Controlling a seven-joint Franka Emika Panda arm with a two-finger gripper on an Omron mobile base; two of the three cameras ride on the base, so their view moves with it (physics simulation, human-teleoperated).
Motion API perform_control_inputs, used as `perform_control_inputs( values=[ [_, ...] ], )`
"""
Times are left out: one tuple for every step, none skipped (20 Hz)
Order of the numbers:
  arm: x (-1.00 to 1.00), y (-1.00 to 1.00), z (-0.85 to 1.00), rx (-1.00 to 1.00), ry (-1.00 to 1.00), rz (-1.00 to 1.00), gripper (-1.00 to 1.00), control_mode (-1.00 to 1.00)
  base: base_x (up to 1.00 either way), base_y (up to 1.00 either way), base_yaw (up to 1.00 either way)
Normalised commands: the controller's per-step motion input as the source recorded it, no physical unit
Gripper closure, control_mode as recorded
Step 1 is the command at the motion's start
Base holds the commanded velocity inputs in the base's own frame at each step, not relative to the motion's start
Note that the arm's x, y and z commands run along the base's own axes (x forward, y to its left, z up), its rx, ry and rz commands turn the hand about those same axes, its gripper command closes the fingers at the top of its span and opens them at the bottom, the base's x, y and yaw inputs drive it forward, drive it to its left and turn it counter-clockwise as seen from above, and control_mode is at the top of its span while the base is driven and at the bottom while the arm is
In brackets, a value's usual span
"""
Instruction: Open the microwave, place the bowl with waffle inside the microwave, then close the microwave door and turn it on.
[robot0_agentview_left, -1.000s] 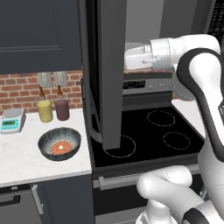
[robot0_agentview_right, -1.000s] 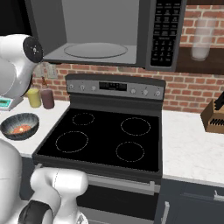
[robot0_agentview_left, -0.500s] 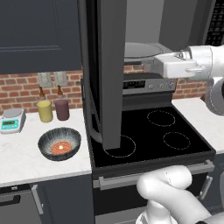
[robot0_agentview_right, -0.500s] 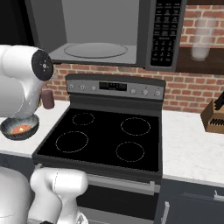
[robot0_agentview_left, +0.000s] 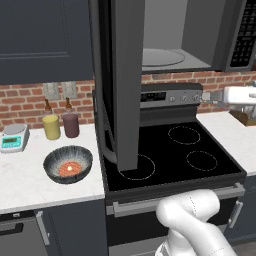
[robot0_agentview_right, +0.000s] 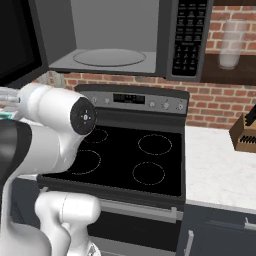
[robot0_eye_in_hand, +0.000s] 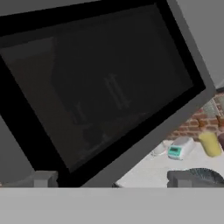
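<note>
The microwave (robot0_agentview_left: 200, 35) hangs over the stove with its pale cavity and glass turntable (robot0_agentview_right: 110, 57) exposed. The microwave door (robot0_agentview_left: 122, 85) stands swung wide toward me, edge-on in the left base view; its black window (robot0_eye_in_hand: 100, 87) fills the hand view. The bowl (robot0_agentview_left: 68, 163) sits on the white counter left of the stove, holding the orange-red waffle (robot0_agentview_left: 70, 169). My gripper (robot0_agentview_left: 206, 97) hovers open and empty to the right of the door, above the stove's back right, pointing left at the door. In the hand view my gripper (robot0_eye_in_hand: 113, 180) faces the window, and the bowl's rim (robot0_eye_in_hand: 205, 174) shows behind the right fingertip.
The black stove top (robot0_agentview_left: 170, 150) lies under the microwave. A scale (robot0_agentview_left: 12, 137), a yellow bottle (robot0_agentview_left: 51, 126) and a dark bottle (robot0_agentview_left: 71, 125) stand behind the bowl. A knife block (robot0_agentview_right: 245, 132) sits on the right counter, with a glass jar (robot0_agentview_right: 230, 45) on the shelf above.
My hand has swung right and down, away from the door's edge. The jaws have spread wider. The door and the bowl stay where they were.
</note>
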Motion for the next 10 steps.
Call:
perform_control_inputs(
  values=[
    [0.00,-0.24,-0.78,0.10,0.49,-0.08,-1.00,-1.00,0.00,0.00,0.00],
    [0.00,-0.11,-0.84,0.07,0.50,-0.09,-1.00,-1.00,0.00,0.00,0.00],
    [0.07,0.00,-0.86,0.05,0.53,-0.10,-1.00,-1.00,0.00,0.00,0.00],
    [0.10,0.00,-1.00,0.01,0.53,-0.10,-1.00,-1.00,0.00,0.00,0.00],
    [0.12,0.00,-0.94,0.00,0.55,-0.09,-1.00,-1.00,0.00,0.00,0.00],
    [0.18,0.09,-0.85,0.00,0.58,-0.08,-1.00,-1.00,0.00,0.00,0.00],
    [0.12,0.22,-0.87,0.00,0.54,-0.10,-1.00,-1.00,0.00,0.00,0.00],
    [0.15,0.37,-0.84,0.00,0.54,-0.11,-1.00,-1.00,0.00,0.00,0.00],
    [0.24,0.54,-0.87,0.00,0.53,-0.14,-1.00,-1.00,0.00,0.00,0.00],
    [0.26,0.55,-0.86,0.00,0.51,-0.14,-1.00,-1.00,0.00,0.00,0.00]
  ],
)
